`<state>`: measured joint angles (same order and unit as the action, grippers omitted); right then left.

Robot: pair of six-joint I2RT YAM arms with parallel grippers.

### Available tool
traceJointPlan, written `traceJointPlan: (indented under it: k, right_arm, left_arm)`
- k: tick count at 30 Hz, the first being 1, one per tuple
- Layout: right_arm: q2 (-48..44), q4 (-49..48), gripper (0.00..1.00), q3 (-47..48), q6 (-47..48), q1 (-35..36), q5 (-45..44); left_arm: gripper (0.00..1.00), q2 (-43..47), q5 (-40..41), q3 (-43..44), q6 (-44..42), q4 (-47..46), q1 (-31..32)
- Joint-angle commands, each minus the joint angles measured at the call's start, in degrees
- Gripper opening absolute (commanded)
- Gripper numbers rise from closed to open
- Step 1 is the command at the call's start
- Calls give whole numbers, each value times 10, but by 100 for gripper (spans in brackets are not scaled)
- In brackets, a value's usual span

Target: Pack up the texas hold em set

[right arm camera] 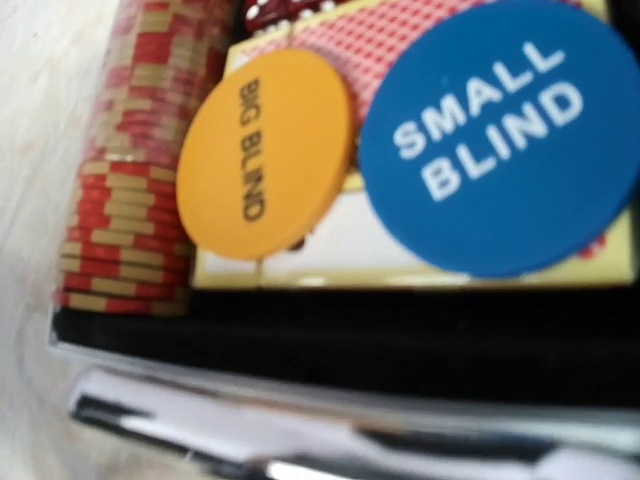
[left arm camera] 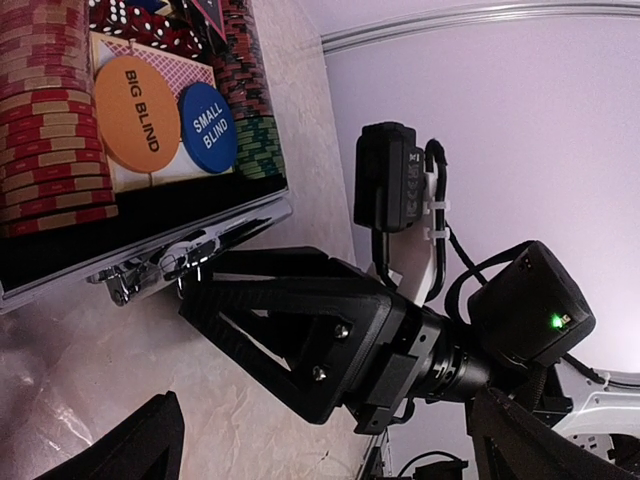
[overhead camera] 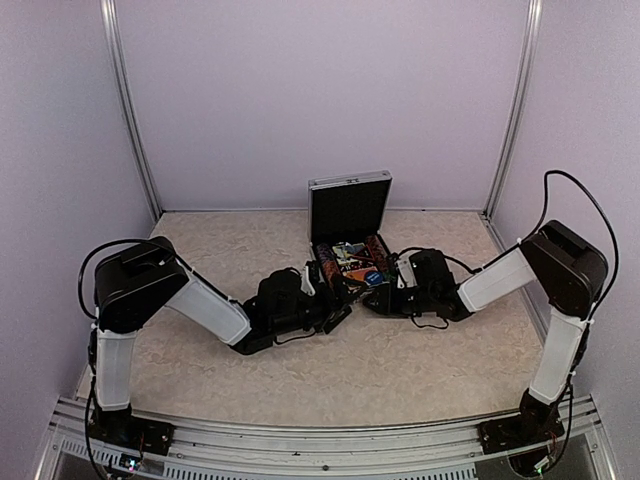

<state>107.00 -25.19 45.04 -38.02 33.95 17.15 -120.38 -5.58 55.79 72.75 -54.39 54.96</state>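
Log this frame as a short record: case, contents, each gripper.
case: silver briefcase, open, lid upright
contents: red chips, green chips, orange BIG BLIND disc and blue SMALL BLIND disc lying on red-backed cards
left gripper: open, holding nothing, at the case's front
right gripper: tip at the case's front rim beside the latch; open or shut unclear

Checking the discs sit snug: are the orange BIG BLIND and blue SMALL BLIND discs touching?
Touching. Right wrist view: orange disc and blue disc meet rim to rim, no gap.
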Motion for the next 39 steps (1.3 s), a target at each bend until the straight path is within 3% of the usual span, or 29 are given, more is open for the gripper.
traceJointPlan:
  k: [1,12,27,33,39]
  right_arm:
    - [-24,-5,44,-19,-23,-1,31]
    - [-7,-56,44,-32,-70,-15,40]
    - [43,-237,30,-100,-250,-22,74]
    - [77,-347,27,-129,-336,-23,80]
    - [93,-379,27,-139,-376,-24,67]
  left_arm:
    - [99,21,6,-10,-15,-7,1]
    - [99,18,4,-14,-15,-12,0]
    - [99,28,7,-32,-15,-24,-1]
    - [99,32,7,-40,-14,-28,-1]
    - [99,45,7,-55,-15,-33,-6]
